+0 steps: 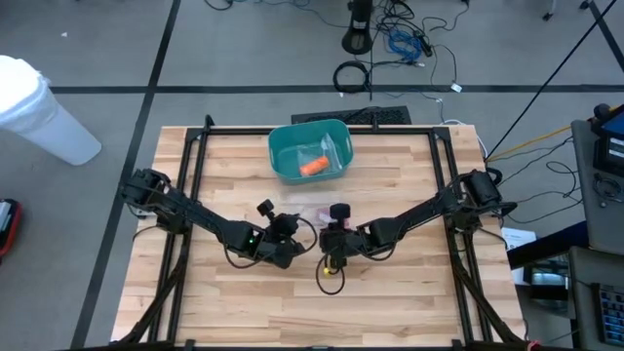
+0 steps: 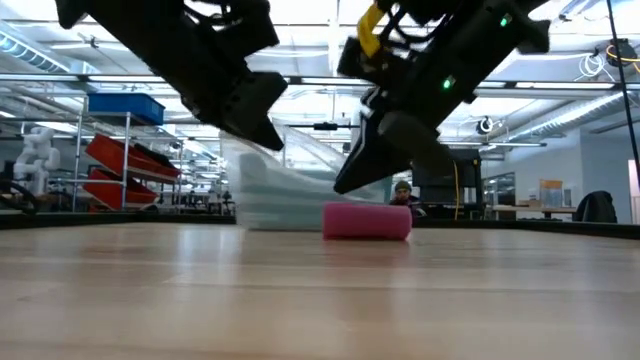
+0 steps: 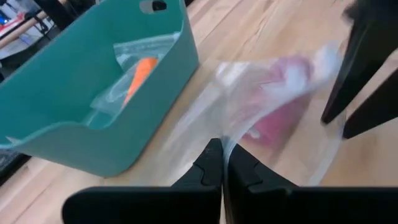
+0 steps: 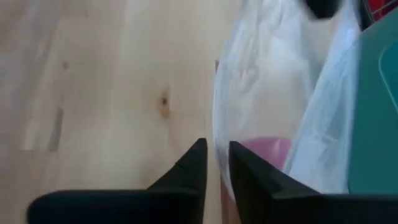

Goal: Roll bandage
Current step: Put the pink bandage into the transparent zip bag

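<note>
From above, both arms reach toward the middle of the wooden counter (image 1: pixel 390 292). The left claw (image 1: pixel 290 237) and right claw (image 1: pixel 334 231) meet near a clear plastic bag (image 1: pixel 314 215) lying just in front of a teal bin (image 1: pixel 310 151), which holds an orange item (image 1: pixel 313 167) in a clear wrapper.

At counter height, a pink bandage roll (image 2: pixel 367 221) lies on the wood, with the pale bag (image 2: pixel 275 195) rising beside it between two dark claws.

The left wrist view shows the left claw (image 3: pixel 224 163) pressed together on an edge of the bag (image 3: pixel 267 106), the pink roll (image 3: pixel 280 115) outside it, the bin (image 3: pixel 93 93) close by.

In the right wrist view the right claw (image 4: pixel 217 158) stands slightly apart with the bag's (image 4: pixel 280 93) edge between its fingers; whether it grips, I cannot tell. The pink roll (image 4: pixel 267 152) sits outside.
</note>
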You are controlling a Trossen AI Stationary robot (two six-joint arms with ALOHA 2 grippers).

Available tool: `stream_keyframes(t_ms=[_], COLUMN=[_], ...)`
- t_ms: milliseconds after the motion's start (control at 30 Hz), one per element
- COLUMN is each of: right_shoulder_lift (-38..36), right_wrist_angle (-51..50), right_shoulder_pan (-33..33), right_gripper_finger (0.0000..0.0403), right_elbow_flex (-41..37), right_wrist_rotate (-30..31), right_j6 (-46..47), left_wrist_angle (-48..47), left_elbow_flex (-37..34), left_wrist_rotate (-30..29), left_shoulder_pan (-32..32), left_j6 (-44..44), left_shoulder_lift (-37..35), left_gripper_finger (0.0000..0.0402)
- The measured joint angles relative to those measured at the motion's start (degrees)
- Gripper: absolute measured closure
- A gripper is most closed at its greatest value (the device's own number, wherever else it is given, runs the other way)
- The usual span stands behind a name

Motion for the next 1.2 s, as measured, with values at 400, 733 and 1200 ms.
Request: stream_keyframes(t_ms=[400,733,1200], right_shoulder_lift=[-10.81,-5.81,0.4], right_wrist_angle=[-19.71,-22.71,-13.68], right_shoulder_pan=[2.93,-1.88,-12.38], right_gripper_finger=[0.0195,0.0108,0.0131], right_elbow_flex=[0.02,-0.02,0.03], right_wrist_rotate=[0.21,-1.34,-17.2], right_j6=[15.88,14.58,8.22], left_wrist_angle=[4.2,2.69,-4.26], left_elbow_flex=[0.0,0.0,0.0], left_wrist_rotate=[-1.72,-9.17,-5.16], left_shoulder_pan=[0.1,0.39,4.31], left_j6=[-1.22,-3.31,-8.72], left_shoulder_lift=[6.86,6.55,6.64], left_gripper_finger=[0.0401,0.0402,0.0401])
